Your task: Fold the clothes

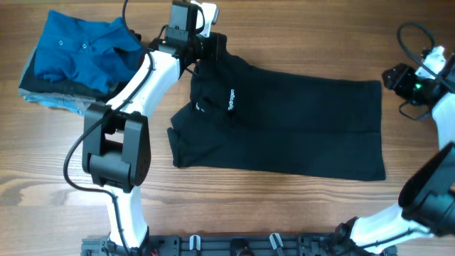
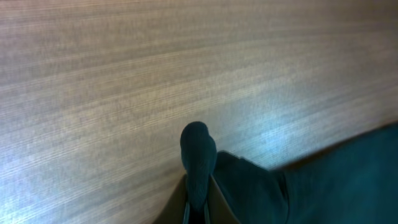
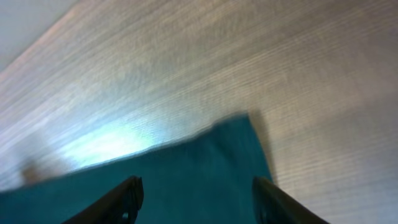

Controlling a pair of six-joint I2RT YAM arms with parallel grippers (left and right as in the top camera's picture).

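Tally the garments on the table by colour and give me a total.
Black: 1, the black polo shirt
Blue: 1, the blue polo shirt
Grey: 1, the grey garment under the blue one
Light blue: 1, the light-blue garment, of which only an edge shows at the bottom of the stack
Total: 4

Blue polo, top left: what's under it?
A grey garment and a light-blue one peek out below the blue polo. Anything further in the stack is covered.
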